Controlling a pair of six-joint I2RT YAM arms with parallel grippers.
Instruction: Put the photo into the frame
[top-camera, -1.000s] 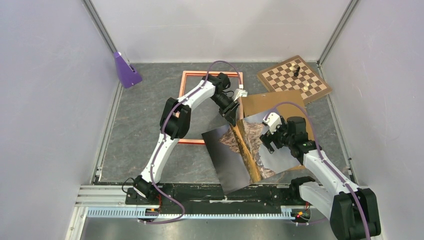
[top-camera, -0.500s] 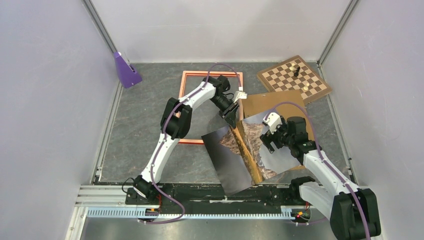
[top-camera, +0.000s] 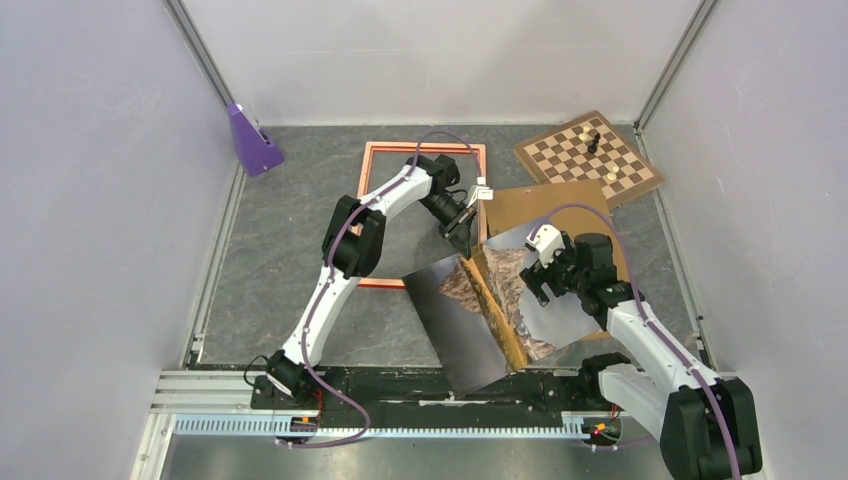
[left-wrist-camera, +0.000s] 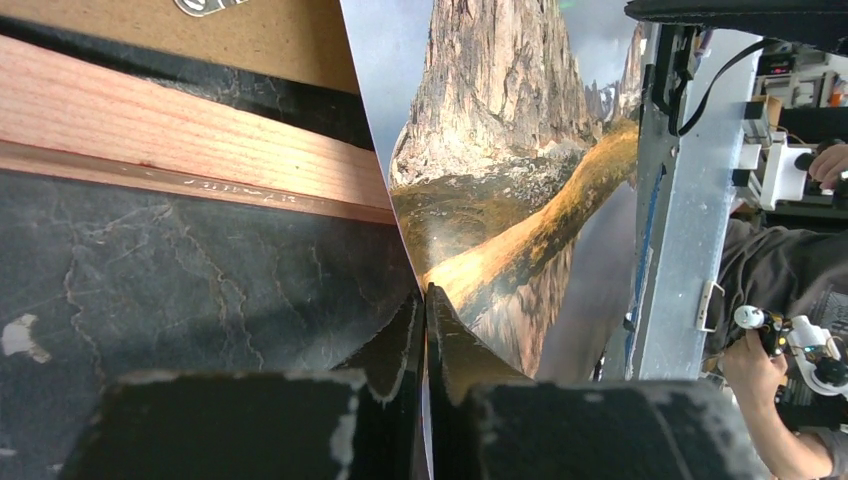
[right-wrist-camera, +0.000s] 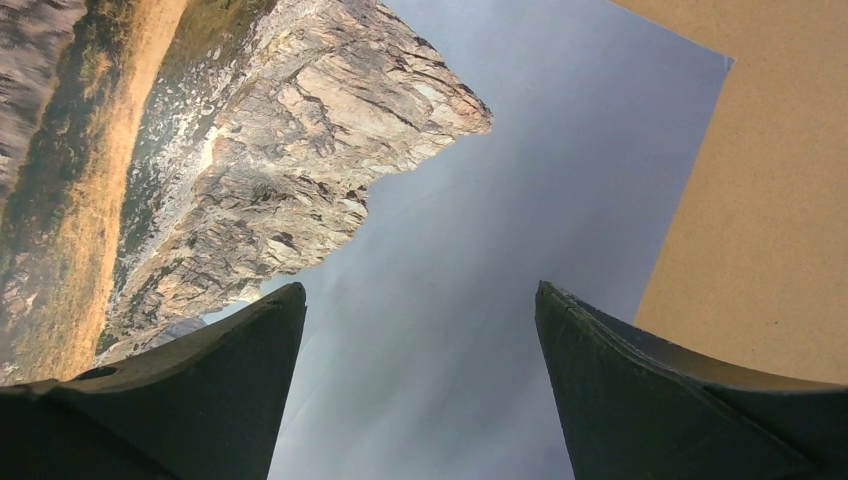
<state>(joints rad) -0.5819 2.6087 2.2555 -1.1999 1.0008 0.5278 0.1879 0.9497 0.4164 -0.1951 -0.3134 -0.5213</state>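
Pinching the photo (top-camera: 490, 300) at its far edge with the left gripper (top-camera: 462, 232), fingers (left-wrist-camera: 395, 345) clenched flat on the print just inside the frame's right bar. Lying picture-side up, right of the frame and nearer the arm bases, skewed against the frame's sides. Crossing over one wooden bar of the frame in the left wrist view. Hovering over the photo's grey-sky area with the right gripper (top-camera: 535, 278), released, fingers (right-wrist-camera: 620, 370) spread wide, well right of the frame; contact with the print: cannot tell. Noting a brown backing board (top-camera: 540, 205) partly under the photo, right of the frame, and a chessboard (top-camera: 590, 160) farther right.
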